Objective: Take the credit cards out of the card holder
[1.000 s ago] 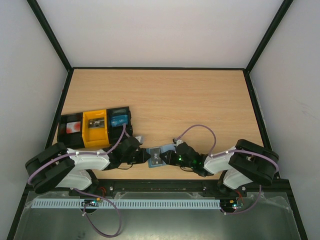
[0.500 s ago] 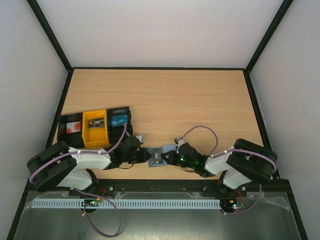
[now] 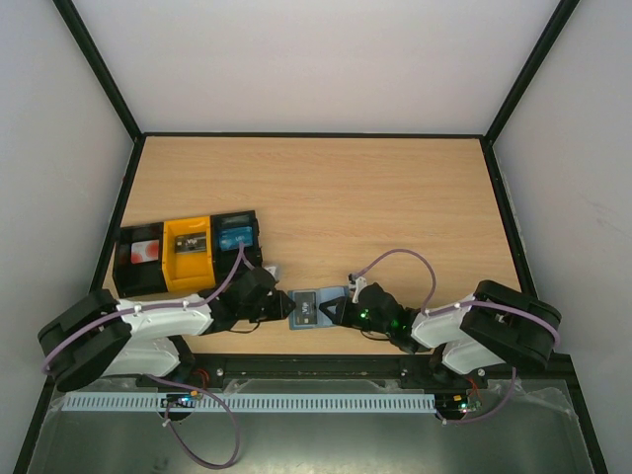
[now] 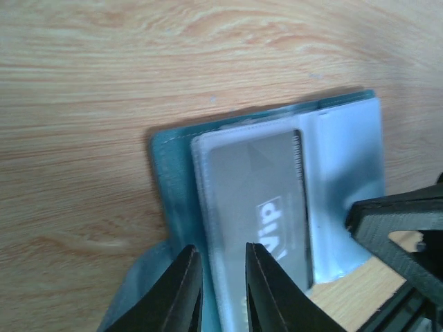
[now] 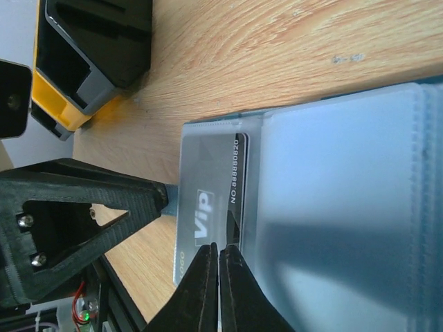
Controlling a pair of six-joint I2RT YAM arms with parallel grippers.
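The teal card holder (image 3: 308,308) lies open on the table near the front edge, between my two grippers. In the left wrist view its teal cover (image 4: 169,180) carries a clear sleeve with a grey "Vip" credit card (image 4: 266,187) in it. My left gripper (image 4: 223,252) hovers over the sleeve's left edge, slightly open, with nothing clamped. My right gripper (image 5: 219,250) is shut, its tips on the card (image 5: 204,187) beside the frosted pocket (image 5: 346,194). The card lies inside its clear sleeve, beside that pocket.
Three box trays stand in a row at the left: black (image 3: 143,255), yellow (image 3: 188,252) and black with a blue card (image 3: 237,237). The yellow and black trays (image 5: 90,48) sit just beyond the holder. The table's front edge (image 3: 316,354) is right behind the grippers.
My left gripper has opened a little from shut. The right gripper closed fully and stayed nearly in place, and the card holder now lies flatter between them.
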